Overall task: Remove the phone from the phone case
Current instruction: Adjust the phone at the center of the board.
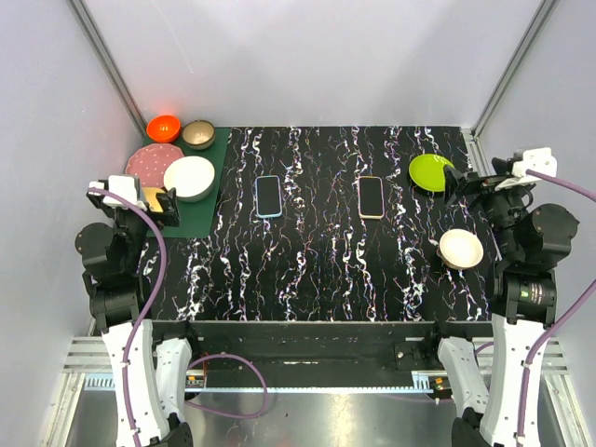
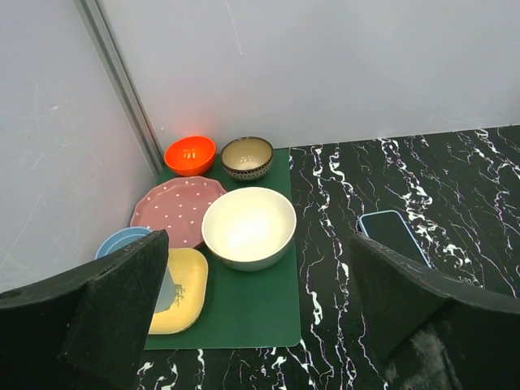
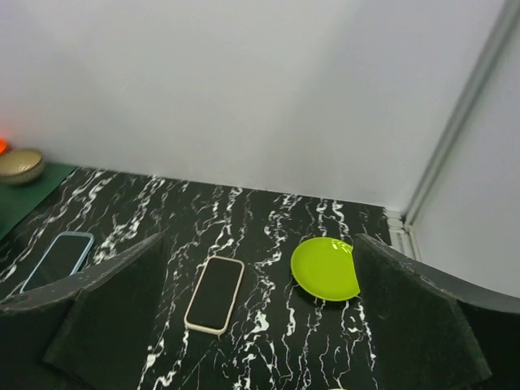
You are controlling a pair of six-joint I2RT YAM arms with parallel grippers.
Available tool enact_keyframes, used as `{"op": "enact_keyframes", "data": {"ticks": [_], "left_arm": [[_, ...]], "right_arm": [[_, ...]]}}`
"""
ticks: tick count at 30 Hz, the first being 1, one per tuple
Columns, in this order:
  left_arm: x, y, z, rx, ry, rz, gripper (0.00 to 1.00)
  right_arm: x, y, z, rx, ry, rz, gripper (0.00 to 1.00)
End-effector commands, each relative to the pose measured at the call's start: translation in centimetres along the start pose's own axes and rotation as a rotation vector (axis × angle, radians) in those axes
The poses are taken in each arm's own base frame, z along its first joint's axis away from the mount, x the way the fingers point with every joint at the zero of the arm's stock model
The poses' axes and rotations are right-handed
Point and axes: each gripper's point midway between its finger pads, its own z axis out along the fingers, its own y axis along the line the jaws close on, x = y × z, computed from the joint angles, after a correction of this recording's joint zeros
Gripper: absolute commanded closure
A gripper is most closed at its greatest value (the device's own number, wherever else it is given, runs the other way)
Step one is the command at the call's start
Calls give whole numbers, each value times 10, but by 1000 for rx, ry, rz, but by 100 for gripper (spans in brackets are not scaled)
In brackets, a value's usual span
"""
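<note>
Two cased phones lie face up in the middle of the counter [image 1: 317, 251], side by side but apart. The blue-cased phone [image 1: 268, 196] is on my left and the cream-cased phone [image 1: 371, 196] on my right. Neither is anywhere near the jaws.

The left jaws hang over the green mat [image 1: 200, 222] at the counter's left edge, with the blue-cased phone well off to their right. The right jaws hover at the right edge, just beside the lime-green plate [image 1: 428, 172], with the cream-cased phone well to their left. Both sets gape wide, released, gripping and touching nothing.

Only the overhead view shows me the small cream bowl [image 1: 461, 248] by the right arm. The left wrist view gives me a yellow plate [image 2: 185, 302] and a pale blue cup [image 2: 122, 240] beside the white bowl [image 2: 248, 226], and just the blue-cased phone. The right wrist view catches both phones.
</note>
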Motion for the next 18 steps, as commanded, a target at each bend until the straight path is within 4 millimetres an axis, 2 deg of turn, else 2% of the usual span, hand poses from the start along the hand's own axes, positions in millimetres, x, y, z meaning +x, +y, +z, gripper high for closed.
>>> {"op": "enact_keyframes", "data": {"ticks": [1, 3, 4, 6, 8, 9, 10, 13, 15, 18], "left_arm": [[1, -5, 5, 45, 5, 15, 1], [1, -9, 6, 79, 21, 19, 1], [9, -9, 9, 85, 56, 11, 1], [9, -11, 13, 108, 76, 12, 1], [19, -11, 19, 118, 134, -12, 1], [14, -10, 21, 118, 138, -13, 1], [21, -10, 26, 126, 172, -27, 1], [27, -8, 37, 130, 206, -44, 1], [34, -16, 45, 159, 228, -57, 1], [64, -33, 68, 182, 332, -58, 1]], "right_arm": [[7, 38, -6, -231, 9, -75, 0], [8, 47, -8, -288, 13, -70, 0], [8, 49, -8, -296, 16, -63, 0], [8, 49, -6, -299, 21, -55, 0], [11, 49, -4, -301, 36, -46, 0], [13, 49, -3, -301, 43, -42, 0], [14, 49, -4, -303, 54, -43, 0], [31, 48, -3, -306, 114, -40, 0], [41, 46, -3, -303, 140, -45, 0], [58, 43, 1, -291, 180, -30, 0]]}}
